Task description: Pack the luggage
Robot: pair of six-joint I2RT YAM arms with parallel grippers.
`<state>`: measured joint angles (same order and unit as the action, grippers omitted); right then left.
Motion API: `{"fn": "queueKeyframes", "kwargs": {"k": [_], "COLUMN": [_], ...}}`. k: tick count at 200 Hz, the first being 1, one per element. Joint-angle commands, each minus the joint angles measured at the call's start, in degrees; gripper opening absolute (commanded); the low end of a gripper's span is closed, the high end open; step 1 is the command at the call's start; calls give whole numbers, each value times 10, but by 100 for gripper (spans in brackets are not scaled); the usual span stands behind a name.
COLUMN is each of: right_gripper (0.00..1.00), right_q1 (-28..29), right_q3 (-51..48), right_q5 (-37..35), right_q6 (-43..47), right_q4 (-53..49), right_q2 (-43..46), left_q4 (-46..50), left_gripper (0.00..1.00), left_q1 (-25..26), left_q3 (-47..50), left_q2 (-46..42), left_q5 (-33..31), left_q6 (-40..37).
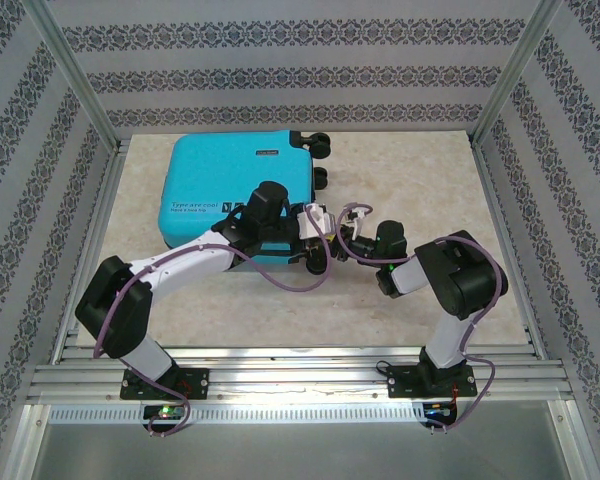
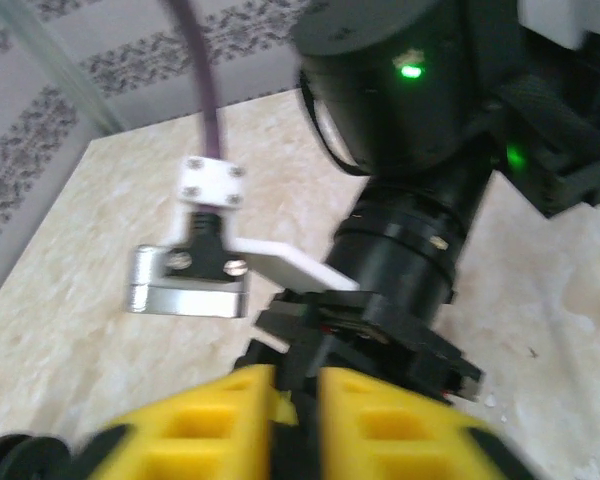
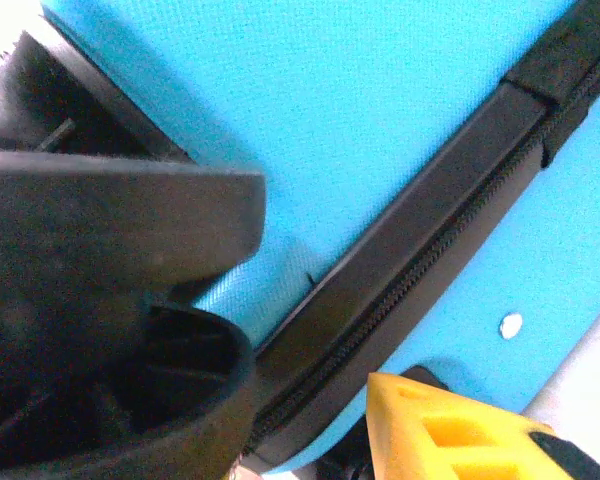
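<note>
The luggage (image 1: 230, 185), a turquoise hard-shell suitcase, lies flat and closed at the back left of the table. My left gripper (image 1: 320, 235) reaches past its near right corner. In the left wrist view its yellow fingers (image 2: 210, 420) stand a narrow slit apart with something dark and blurred between them, facing the right arm's black wrist (image 2: 410, 120). My right gripper (image 1: 345, 240) points left at the same corner. Its one visible yellow finger (image 3: 460, 430) sits off to the side by the shell (image 3: 380, 100), the black zipper seam (image 3: 420, 260) and a black wheel (image 3: 100, 400), touching nothing.
Metal frame rails (image 1: 280, 375) run along the near edge, and patterned walls close in the sides and back. Bare marble tabletop (image 1: 430, 180) lies to the right of the suitcase. Purple cables (image 1: 280, 275) loop off both arms near the corner.
</note>
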<state>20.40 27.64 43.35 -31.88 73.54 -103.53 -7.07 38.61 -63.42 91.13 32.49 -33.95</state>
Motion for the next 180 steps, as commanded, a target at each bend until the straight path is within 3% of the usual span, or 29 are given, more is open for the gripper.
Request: {"fn": "queueKeyframes", "kwargs": {"k": [1,28,56,168,180], "right_gripper": [39,40,40,41,42], "right_q1": [4,3,5,56,63], "right_q3": [-13,-18,-20,-15,-22], "right_q5": [6,6,7,-14,-28], "right_q6": [-6,0,9,74,78], "right_q4": [22,16,8,-50,-48], "right_q2": [-6,3,7,8,10], "left_q4": [-61,-102,-78,326,365], "left_gripper": [40,59,69,79,79], "left_q1": [-10,-10,-10,-16,-30], "left_q3": [5,19,7,-87,-92], "left_q2": [-46,-91,-121,-185,-190], "left_q5": [-43,-64,-118,-556,-580], "left_q6": [72,115,160,369,394]}}
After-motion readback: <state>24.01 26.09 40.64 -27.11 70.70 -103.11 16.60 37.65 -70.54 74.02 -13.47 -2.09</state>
